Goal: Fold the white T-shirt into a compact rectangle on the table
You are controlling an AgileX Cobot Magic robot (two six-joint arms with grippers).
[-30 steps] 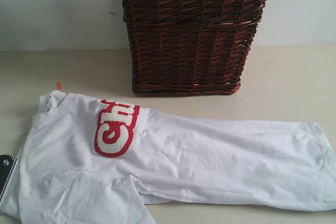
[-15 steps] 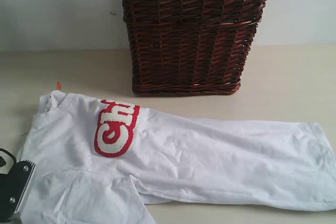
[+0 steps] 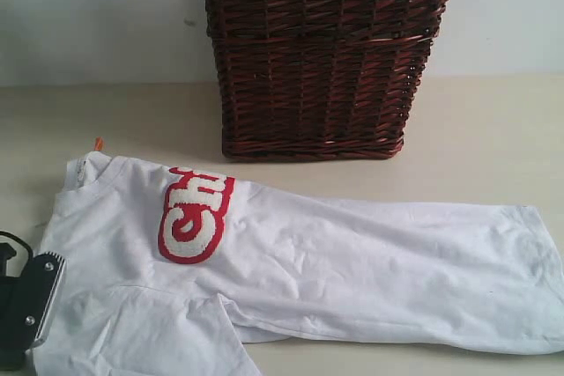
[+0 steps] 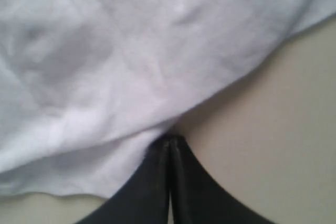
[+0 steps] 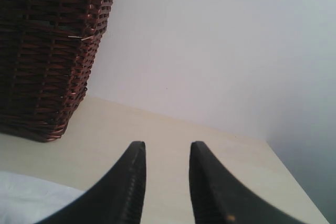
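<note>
The white T-shirt (image 3: 308,270) lies flat across the table (image 3: 476,147), its red-outlined lettering (image 3: 194,215) near the collar and a small orange tag (image 3: 99,143) at the far left. My left gripper (image 4: 170,139) is shut, and its tips pinch the shirt's edge (image 4: 131,145), where the cloth bunches toward them. In the exterior view its dark body (image 3: 31,305) sits at the shirt's lower left side. My right gripper (image 5: 165,148) hangs open above bare table with nothing between its fingers. It does not show in the exterior view.
A tall dark brown wicker basket (image 3: 322,50) stands at the back centre, just behind the shirt. Its corner (image 5: 47,51) is to one side of the right gripper. A pale wall (image 5: 226,45) runs behind the table.
The left gripper came in from the lower left edge onto the shirt's side and shut on the cloth. The shirt and the right gripper stayed put.
</note>
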